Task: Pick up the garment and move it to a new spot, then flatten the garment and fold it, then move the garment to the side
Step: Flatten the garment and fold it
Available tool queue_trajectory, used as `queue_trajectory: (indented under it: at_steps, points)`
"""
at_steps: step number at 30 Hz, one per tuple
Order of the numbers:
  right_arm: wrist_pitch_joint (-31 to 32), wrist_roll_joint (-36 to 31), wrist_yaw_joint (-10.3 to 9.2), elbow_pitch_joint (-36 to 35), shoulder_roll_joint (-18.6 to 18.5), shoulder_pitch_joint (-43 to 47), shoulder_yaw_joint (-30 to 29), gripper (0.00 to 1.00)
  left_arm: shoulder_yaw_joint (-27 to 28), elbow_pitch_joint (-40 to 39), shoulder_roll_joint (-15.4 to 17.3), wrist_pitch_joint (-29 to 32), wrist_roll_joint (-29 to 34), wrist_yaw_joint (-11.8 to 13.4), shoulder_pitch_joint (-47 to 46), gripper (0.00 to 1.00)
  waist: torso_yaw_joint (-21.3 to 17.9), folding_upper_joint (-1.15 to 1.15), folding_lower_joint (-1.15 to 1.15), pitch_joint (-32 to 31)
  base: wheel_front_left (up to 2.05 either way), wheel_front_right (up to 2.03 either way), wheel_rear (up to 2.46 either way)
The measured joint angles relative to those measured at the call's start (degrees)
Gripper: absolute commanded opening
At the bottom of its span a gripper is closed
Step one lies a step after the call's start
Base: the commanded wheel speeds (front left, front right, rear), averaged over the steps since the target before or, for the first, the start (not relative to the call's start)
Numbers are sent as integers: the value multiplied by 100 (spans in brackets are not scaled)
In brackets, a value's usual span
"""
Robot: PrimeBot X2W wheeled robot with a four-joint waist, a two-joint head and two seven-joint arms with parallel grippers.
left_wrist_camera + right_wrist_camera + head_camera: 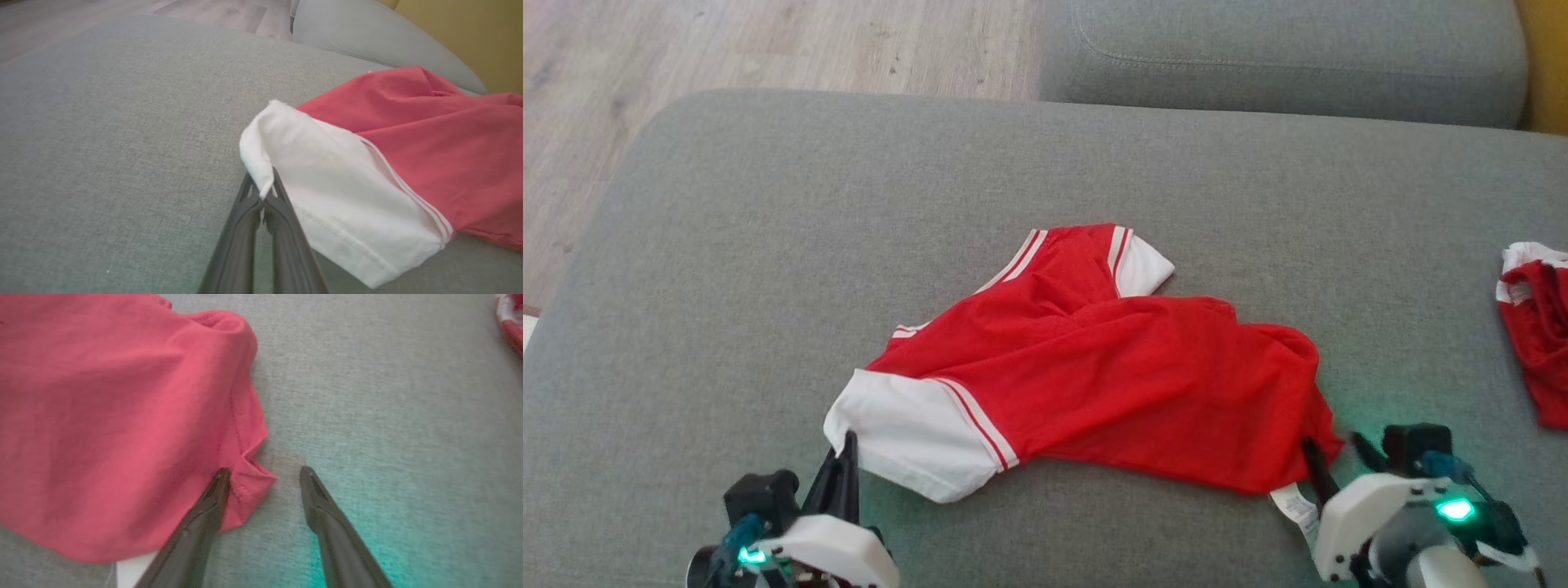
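Two grippers down at the near edge of the red-and-white garment (1094, 384), which lies crumpled in the middle of the grey cushion (727, 245). Your left gripper (261, 191) is pinched together on the corner of the white sleeve (327, 183); a nub of cloth pokes up between the tips. Your right gripper (264, 473) stands spread (wide gap), one finger (212, 498) against the red hem corner, the other over bare cushion beside it; nothing held. White label (1294, 506) shows under that hem. Second red-and-white piece (1535, 327) lies well apart at the cushion's right edge.
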Motion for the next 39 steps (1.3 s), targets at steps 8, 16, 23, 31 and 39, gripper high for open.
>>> queue_trajectory:
  at_steps: [8,16,23,31,39]
  points:
    - [110,587,0,52,-1,-49,267,0,-18,-479,205,53,44,153,168,0,6,0,0,-155,0,0,0]
    - [-10,1003,0,-859,7,-59,101,0,36,-1553,595,130,265,253,109,0,-136,0,0,-455,0,0,0]
    - [245,1274,0,-2550,9,-272,-280,0,201,-2988,1155,601,658,353,-815,0,-301,0,0,-732,0,0,0]
    - [1114,1407,0,-4799,5,-478,-648,0,275,-4326,1611,1469,1117,236,-2395,0,-535,0,0,-884,0,0,0]
    - [1806,1399,0,-5928,-119,-1109,-1110,0,283,-4575,1627,2081,1250,-15,-3696,0,-735,0,0,-758,0,0,0]
